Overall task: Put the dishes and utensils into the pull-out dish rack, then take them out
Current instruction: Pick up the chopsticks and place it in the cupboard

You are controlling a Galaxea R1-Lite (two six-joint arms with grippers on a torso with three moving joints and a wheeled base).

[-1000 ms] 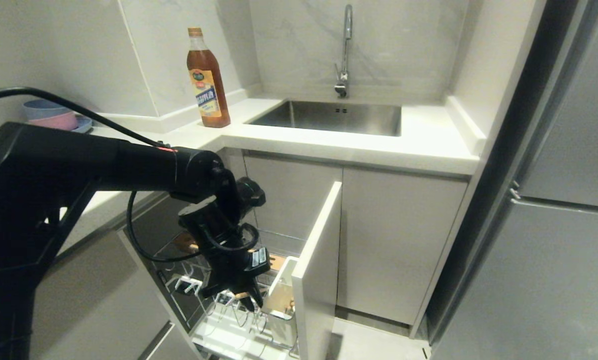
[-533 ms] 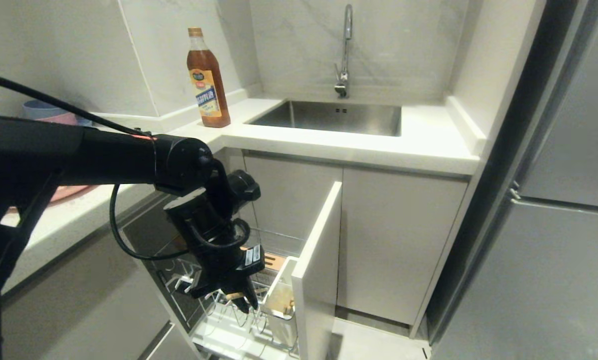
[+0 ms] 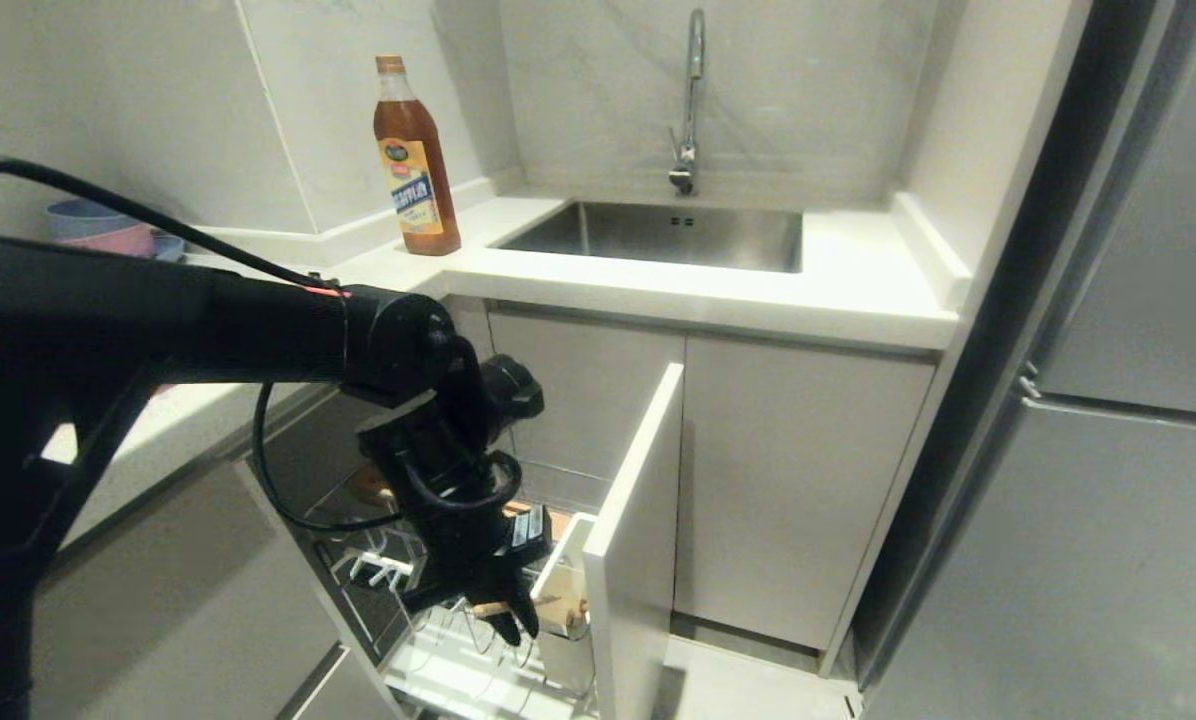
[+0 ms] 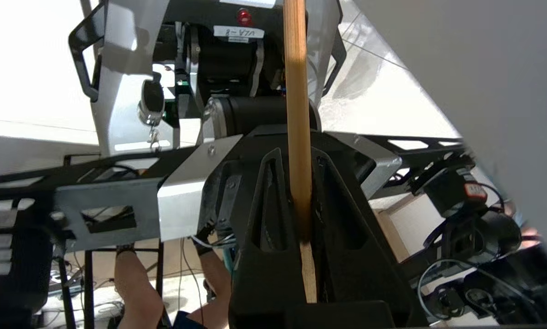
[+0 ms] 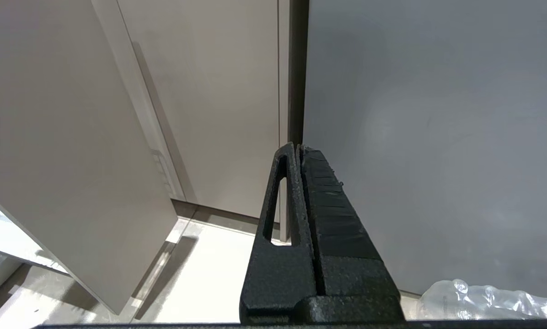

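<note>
Left gripper (image 3: 506,612) shifted toward utensil caddy (image 3: 564,600), pointing down, jaws clenched on chopstick (image 4: 297,137); right gripper (image 5: 301,157) jaws closed.

oil bottle (image 3: 415,160), sink (image 3: 658,234), faucet (image 3: 689,100)

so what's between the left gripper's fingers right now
A pale wooden chopstick, clamped between the left gripper's fingers. The left wrist view shows it.
</note>
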